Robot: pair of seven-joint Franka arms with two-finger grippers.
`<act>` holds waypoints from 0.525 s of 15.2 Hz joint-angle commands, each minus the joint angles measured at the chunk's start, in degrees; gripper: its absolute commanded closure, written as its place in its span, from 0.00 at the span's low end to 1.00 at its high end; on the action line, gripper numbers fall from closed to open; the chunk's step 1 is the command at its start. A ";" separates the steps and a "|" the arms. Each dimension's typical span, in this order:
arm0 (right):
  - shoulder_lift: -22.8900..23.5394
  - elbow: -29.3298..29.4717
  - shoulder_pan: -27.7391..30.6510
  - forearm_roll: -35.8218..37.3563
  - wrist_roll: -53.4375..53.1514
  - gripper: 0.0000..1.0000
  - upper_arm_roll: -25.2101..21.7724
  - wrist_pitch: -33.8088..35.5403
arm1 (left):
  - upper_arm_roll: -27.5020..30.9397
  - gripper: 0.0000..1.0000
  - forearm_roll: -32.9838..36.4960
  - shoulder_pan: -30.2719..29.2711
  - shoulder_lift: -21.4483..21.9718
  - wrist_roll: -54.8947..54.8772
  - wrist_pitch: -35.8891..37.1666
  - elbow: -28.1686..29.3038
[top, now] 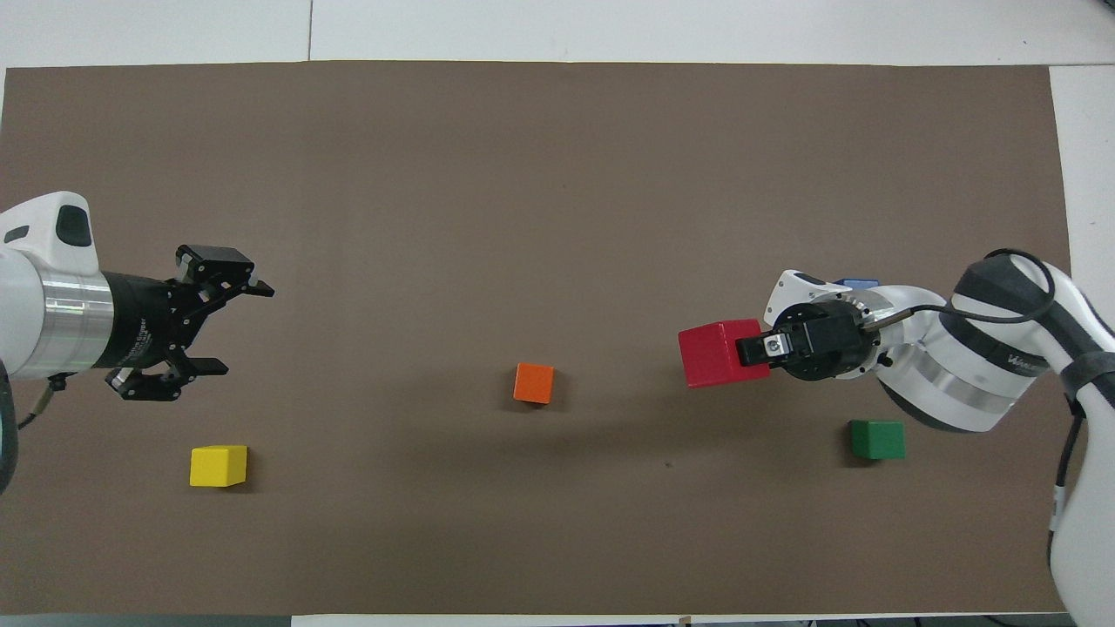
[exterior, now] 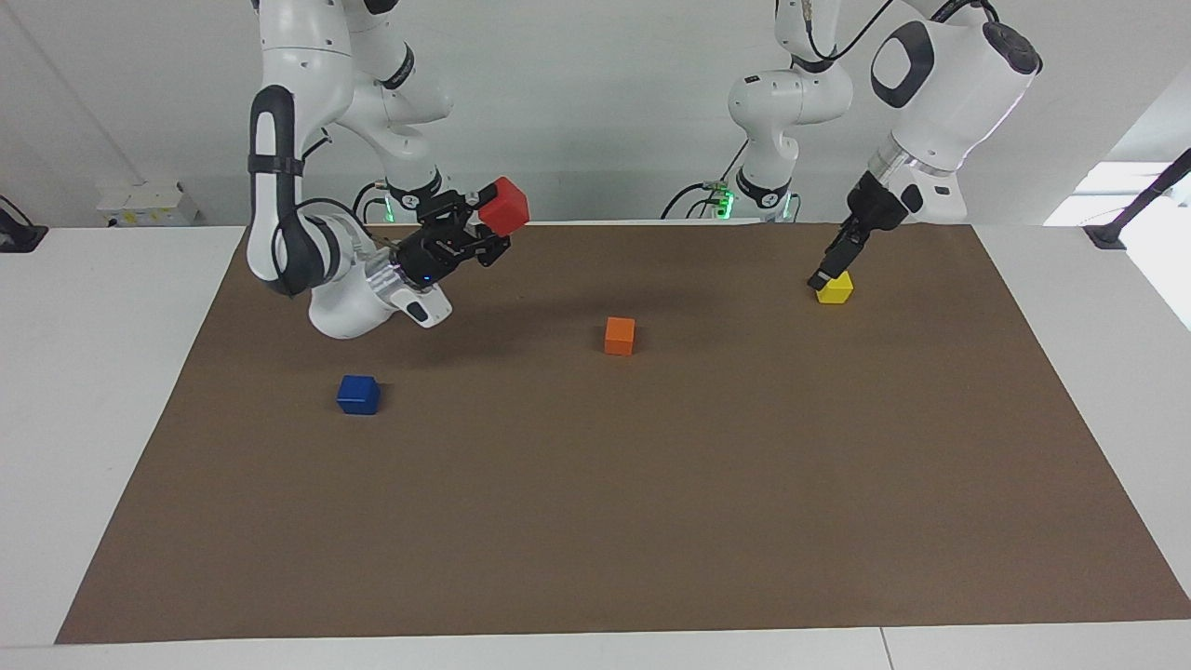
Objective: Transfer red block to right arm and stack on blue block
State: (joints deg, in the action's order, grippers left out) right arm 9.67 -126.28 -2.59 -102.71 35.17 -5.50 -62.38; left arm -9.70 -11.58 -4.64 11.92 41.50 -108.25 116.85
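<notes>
I see the red block (exterior: 503, 206), a small bright red cube, held up off the worktop (exterior: 651, 512) in the right arm's (exterior: 307, 233) end effector (exterior: 484, 233), tilted, its fingers clamped on it. That white arm partly hides the blue block from overhead. The blue block (exterior: 358, 395), a deep blue cube, sits flat on the brown worktop toward the right arm's end, apart from the red one.

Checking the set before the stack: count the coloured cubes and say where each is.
5. Red block held up by the right gripper; blue block on the mat; green cube near the right arm; orange cube mid-mat; yellow cube under the left gripper.
</notes>
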 commanded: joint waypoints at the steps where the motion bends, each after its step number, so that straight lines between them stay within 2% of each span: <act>1: -5.96 3.49 3.46 6.89 -9.47 1.00 0.23 -5.72 | -0.76 0.00 8.31 -0.54 -3.12 -8.44 1.72 -5.74; 3: -8.69 6.29 5.22 12.94 -13.61 1.00 0.23 -8.36 | -0.59 0.00 9.81 -2.29 -6.01 -14.48 5.66 -11.96; 5: -10.89 9.46 7.50 21.37 -15.21 1.00 0.23 -9.68 | -0.67 0.00 14.45 -1.78 -8.83 -22.83 11.37 -18.74; 8: -13.00 14.64 9.09 35.86 -15.30 1.00 0.14 -11.97 | -0.24 0.00 16.15 -0.04 -11.99 -29.81 16.57 -25.08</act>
State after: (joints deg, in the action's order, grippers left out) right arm -2.33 -115.32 5.21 -75.02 21.08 -5.88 -72.52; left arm -9.72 2.54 -5.80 4.09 15.58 -95.93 98.32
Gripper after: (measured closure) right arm 0.445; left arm 0.000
